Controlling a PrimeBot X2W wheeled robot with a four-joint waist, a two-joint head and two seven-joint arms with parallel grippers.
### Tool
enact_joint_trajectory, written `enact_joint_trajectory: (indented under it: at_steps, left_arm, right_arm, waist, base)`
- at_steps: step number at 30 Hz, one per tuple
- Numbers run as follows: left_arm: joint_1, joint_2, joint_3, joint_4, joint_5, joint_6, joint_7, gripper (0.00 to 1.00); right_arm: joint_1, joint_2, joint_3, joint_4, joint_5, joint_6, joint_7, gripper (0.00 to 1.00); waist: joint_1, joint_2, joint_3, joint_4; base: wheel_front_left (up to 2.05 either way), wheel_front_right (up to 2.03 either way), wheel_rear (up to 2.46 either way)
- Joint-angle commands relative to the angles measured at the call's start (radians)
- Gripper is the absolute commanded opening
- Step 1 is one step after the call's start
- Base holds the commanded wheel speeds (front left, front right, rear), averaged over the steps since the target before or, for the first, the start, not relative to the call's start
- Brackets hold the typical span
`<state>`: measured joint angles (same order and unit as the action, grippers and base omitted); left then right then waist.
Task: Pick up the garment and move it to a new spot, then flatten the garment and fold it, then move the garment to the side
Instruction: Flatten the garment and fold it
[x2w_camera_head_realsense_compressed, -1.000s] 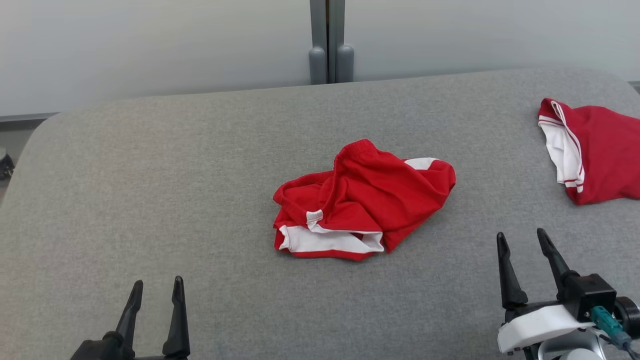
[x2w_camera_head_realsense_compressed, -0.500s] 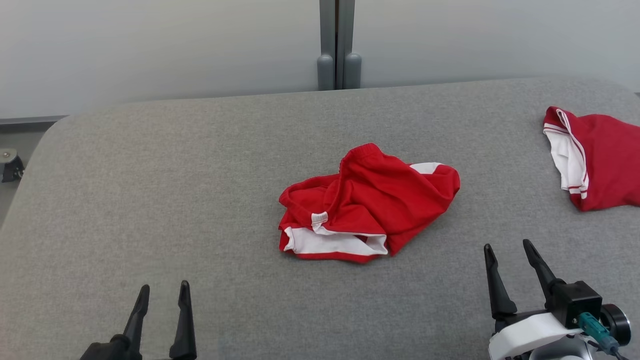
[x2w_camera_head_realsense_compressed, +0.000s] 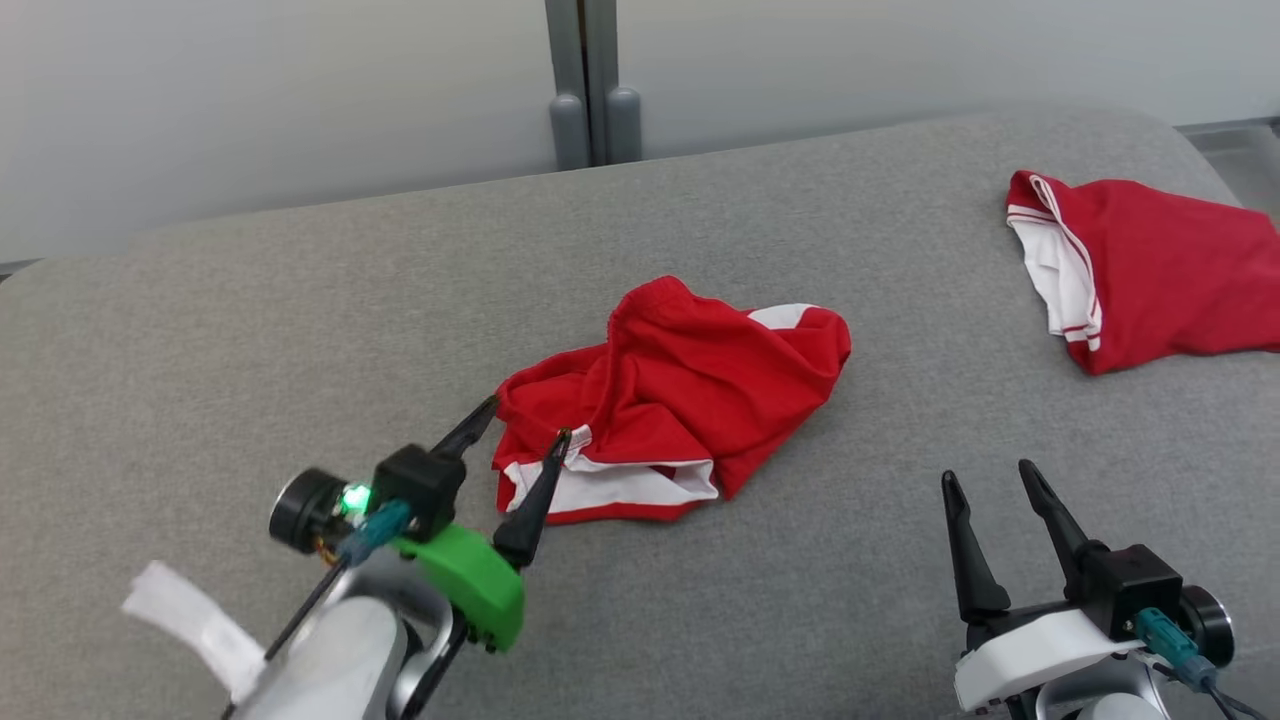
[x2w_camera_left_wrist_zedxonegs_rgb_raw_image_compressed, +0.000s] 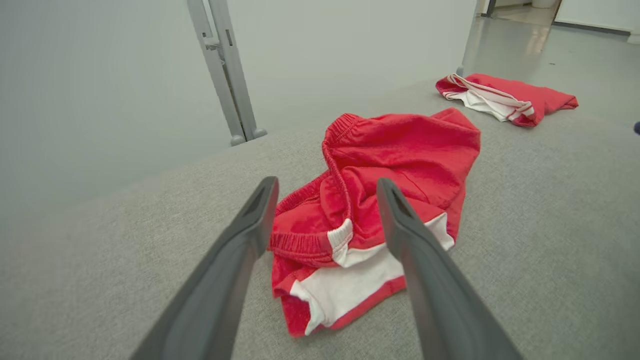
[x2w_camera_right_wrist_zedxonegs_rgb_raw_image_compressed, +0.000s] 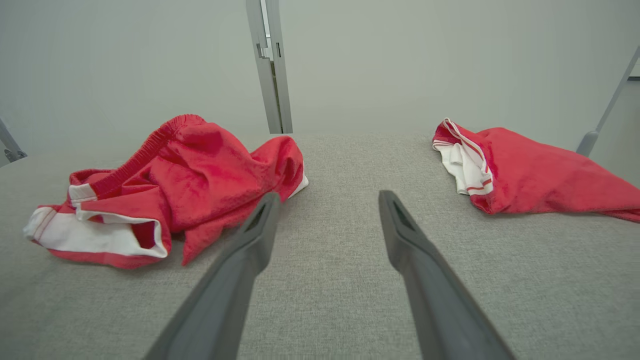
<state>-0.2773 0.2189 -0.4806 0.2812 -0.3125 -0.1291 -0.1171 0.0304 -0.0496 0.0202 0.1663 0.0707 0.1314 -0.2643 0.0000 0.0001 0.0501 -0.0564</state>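
Crumpled red shorts (x2w_camera_head_realsense_compressed: 690, 390) with white trim, midway across a grey fabric surface (x2w_camera_head_realsense_compressed: 250, 330). Left gripper (x2w_camera_head_realsense_compressed: 528, 417) spread wide at the shorts' left edge, one fingertip over the white waistband tab; contact unclear. Right gripper (x2w_camera_head_realsense_compressed: 985, 471) at lower right, spread, well apart from the shorts; holds nothing. Second red-and-white garment (x2w_camera_head_realsense_compressed: 1160, 270) at far right. Grey post (x2w_camera_head_realsense_compressed: 585, 80) behind, against a pale wall.

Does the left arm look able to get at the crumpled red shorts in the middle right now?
Probably yes. The left gripper is open, its fingertips already at the near-left edge of the shorts, with nothing between them on the grey surface. The other red garment lies well off to the right.
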Motion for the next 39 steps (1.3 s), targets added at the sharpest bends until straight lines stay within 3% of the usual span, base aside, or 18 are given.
enact_joint_trajectory:
  at_steps: [1,9,20,22,24,29,39]
  left_arm:
    - [-0.06,0.024,-0.04,0.026,-0.008,-0.003,0.039,1.0]
    - [-0.3,0.122,-0.307,0.134,-0.078,-0.001,0.225,1.0]
    - [-0.418,0.205,-0.51,0.242,-0.22,-0.001,0.275,0.98]
    - [-0.426,0.209,-0.542,0.263,-0.245,-0.001,0.281,0.34]
    - [-0.432,0.212,-0.565,0.274,-0.278,-0.001,0.276,0.0]
    - [-0.455,0.2,-0.577,0.257,-0.384,-0.001,0.258,0.0]
    - [-0.571,0.158,-0.43,0.127,-0.711,0.0,0.343,0.0]
  right_arm:
    - [-0.002,-0.002,0.011,0.002,0.01,-0.002,0.0,1.0]
    - [-0.025,-0.002,0.029,0.004,0.023,-0.002,0.0,1.0]
    - [-0.039,-0.002,0.011,0.005,0.027,-0.002,0.0,1.0]
    - [-0.041,-0.002,0.01,0.006,0.031,-0.002,0.0,1.0]
    - [-0.043,-0.002,0.011,0.008,0.032,-0.002,0.0,1.0]
    - [-0.048,-0.002,0.006,0.011,0.031,-0.002,0.0,1.0]
    - [-0.064,-0.002,0.034,0.016,0.061,-0.002,0.0,1.0]
  waist:
    - [0.0,-0.0001,0.017,-0.031]
    - [0.0,-0.0001,0.055,-0.093]
    - [0.0,-0.0001,0.092,-0.127]
    - [0.0,-0.0001,0.094,-0.128]
    - [0.0,-0.0001,0.093,-0.128]
    - [0.0,-0.0001,0.084,-0.124]
    - [0.0,-0.0001,0.076,-0.174]
  base:
    - [0.0,0.0,0.0]
    - [0.0,0.0,0.0]
    - [0.0,0.0,0.0]
    - [0.0,0.0,0.0]
    - [0.0,0.0,0.0]
    - [0.0,0.0,0.0]
    - [0.0,0.0,0.0]
